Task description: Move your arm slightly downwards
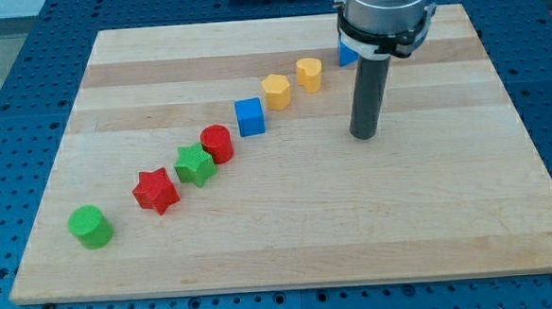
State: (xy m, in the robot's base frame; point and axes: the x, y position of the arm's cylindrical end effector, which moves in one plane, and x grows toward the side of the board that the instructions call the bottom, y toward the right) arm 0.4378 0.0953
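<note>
Toward the upper right of the frame, my tip [366, 135] rests on bare counter [431, 222], grasping nothing, right of the blue cube [249, 116] and yellow blocks [276, 91], so a short slide toward the frame's bottom looks unobstructed.
</note>
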